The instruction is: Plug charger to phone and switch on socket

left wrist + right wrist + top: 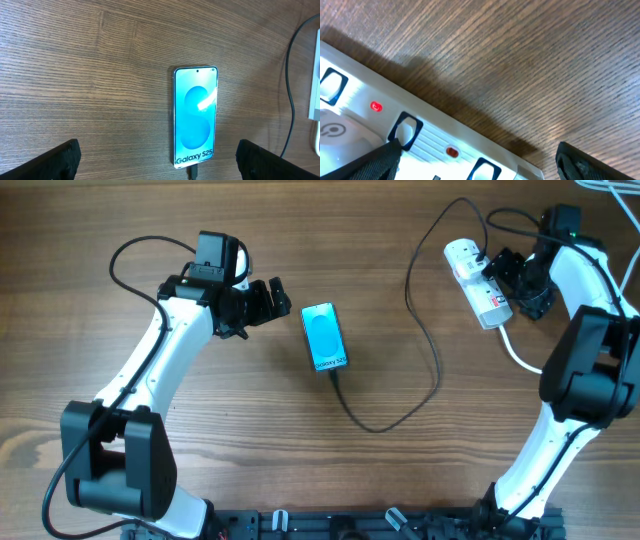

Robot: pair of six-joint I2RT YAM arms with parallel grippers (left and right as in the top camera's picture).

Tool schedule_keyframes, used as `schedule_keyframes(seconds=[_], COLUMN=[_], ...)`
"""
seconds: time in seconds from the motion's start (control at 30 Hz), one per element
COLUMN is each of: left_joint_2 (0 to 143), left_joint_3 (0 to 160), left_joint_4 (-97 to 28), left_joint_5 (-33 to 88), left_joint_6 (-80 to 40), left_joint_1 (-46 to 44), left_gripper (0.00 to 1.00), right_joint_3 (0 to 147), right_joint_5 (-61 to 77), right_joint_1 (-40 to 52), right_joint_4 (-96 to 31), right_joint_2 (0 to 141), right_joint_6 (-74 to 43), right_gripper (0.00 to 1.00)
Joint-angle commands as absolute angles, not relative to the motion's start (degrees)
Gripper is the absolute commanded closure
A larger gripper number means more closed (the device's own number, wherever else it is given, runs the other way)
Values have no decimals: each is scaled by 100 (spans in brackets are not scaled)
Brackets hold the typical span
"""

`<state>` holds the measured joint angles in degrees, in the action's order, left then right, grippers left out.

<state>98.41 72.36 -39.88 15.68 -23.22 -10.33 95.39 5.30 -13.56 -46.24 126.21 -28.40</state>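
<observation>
the charger (436,370) looks to be in the phone (323,337) already: its thin black wire runs over the bench (250,450) to the low end of the phone, by the word galaxy, and the left wrist view shows the little black plug (191,173) touching that end. so i think the job now is the last bit, turning on the socket (462,255). the phone lies flat in the middle of the bench with its blue screen up, and the socket lies well apart from it, at the back on the right side. the right pincer (503,272) hangs right over the socket, wide open and holding nothing. in its own view one finger (367,162) is over the white strip and the other finger (595,160) is out over bare wood. two small red lights (376,106) show on the strip, one brighter than the other, but i cannot tell if the charger's own switch is on. next, i think, the right arm must line one fingertip up with the right switch and push down softly, so the strip does not slide. the right arm reaches far to the back with its wrist bent down. the left pincer (272,298) is wide open and empty too, near the phone, with its arm coming in from the front left
</observation>
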Motion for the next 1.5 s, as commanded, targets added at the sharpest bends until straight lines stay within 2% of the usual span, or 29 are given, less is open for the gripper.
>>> schedule_keyframes(seconds=[0.0, 0.23, 0.4, 0.53, 1.0, 1.47], left_joint_2=[9793, 9793, 9793, 9793, 9793, 9793], left_joint_3=[7231, 7231, 7231, 7231, 7231, 7231], left_joint_4=[-3975, -3972, -3972, -3972, -3972, -3972], left_joint_5=[1511, 1511, 1511, 1511, 1511, 1511], left_joint_6=[-2292, -2292, -2292, -2292, -2292, -2292], left_joint_1=[-1011, -1011, -1011, -1011, -1011, -1011], left_gripper=[0, 0, 0, 0, 0, 0], right_joint_3=[9233, 9747, 9769, 9745, 9745, 9745], right_joint_5=[639, 569, 1022, 1013, 1020, 1020], right_joint_1=[-1236, -1400, -1422, -1422, -1422, -1422], right_joint_4=[-4613, -5061, -5256, -5601, -3398, -3306], right_joint_2=[12816, 12661, 12352, 12352, 12352, 12352], right_joint_6=[-2694, -2180, 314, 1214, 1199, 1199], right_gripper=[0, 0, 0, 0, 0, 0])
